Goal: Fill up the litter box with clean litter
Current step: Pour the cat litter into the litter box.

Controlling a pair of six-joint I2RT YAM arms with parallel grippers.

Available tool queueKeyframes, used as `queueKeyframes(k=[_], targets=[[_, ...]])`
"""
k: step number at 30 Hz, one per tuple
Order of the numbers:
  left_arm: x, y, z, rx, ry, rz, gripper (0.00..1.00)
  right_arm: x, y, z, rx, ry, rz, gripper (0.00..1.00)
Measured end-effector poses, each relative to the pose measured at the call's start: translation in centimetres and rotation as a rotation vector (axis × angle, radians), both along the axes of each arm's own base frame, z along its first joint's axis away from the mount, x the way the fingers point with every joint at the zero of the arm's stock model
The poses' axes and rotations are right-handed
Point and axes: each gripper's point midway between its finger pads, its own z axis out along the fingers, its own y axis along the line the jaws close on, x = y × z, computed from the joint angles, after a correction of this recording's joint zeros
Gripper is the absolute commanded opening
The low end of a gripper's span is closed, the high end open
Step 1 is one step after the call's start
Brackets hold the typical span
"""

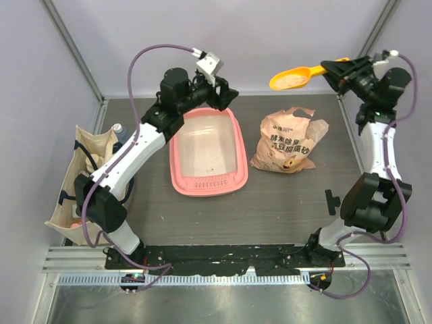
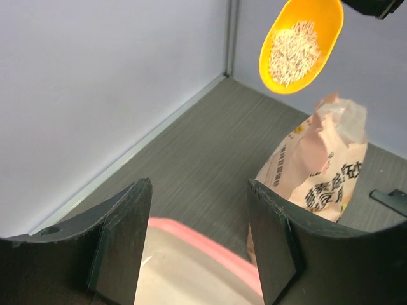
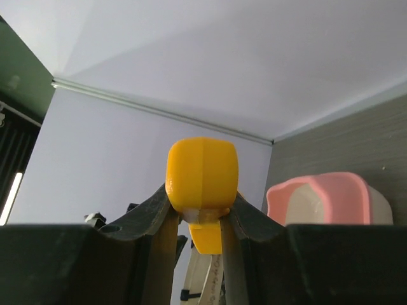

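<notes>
My right end effector [image 1: 332,67] grips the yellow-orange scoop [image 1: 291,79], clean litter [image 1: 294,79] in its bowl, raised above the litter bag [image 1: 289,142]. The litter box [image 1: 208,185] lies left on the tabletop [image 1: 283,196]; tilt while crossing and granules spill short. My left end effector [image 1: 223,98] gapes wide, empty.

Litter box [image 1: 206,187]: pink rim and walls, whitish floor, slotted pink grille strip.
Scoop [image 2: 324,19]: yellow-orange.
Clean litter [image 2: 292,54]: pale tan granules.
Bag [image 1: 287,145]: peach, with dark printed characters.
Tote [image 1: 74,182]: beige.
Table [image 1: 290,202]: dark grey, finely streaked.
Left claw [image 2: 200,248]: black.
Right claw [image 3: 202,222]: black.
Cables [image 1: 135,64]: purple.
</notes>
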Motion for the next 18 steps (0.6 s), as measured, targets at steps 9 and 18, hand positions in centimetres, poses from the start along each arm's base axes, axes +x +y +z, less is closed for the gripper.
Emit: queueKeyframes(k=[9, 18], targets=[[-2.2, 8.0, 1.3, 0.078, -0.05, 0.168, 0.66, 3.3, 13.0, -7.5, 0.023, 0.195, 0.286, 0.01], [-4.7, 11.5, 1.8, 0.128, -0.08, 0.237, 0.66, 3.6, 22.6, -14.4, -0.052, 0.255, 0.482, 0.01]])
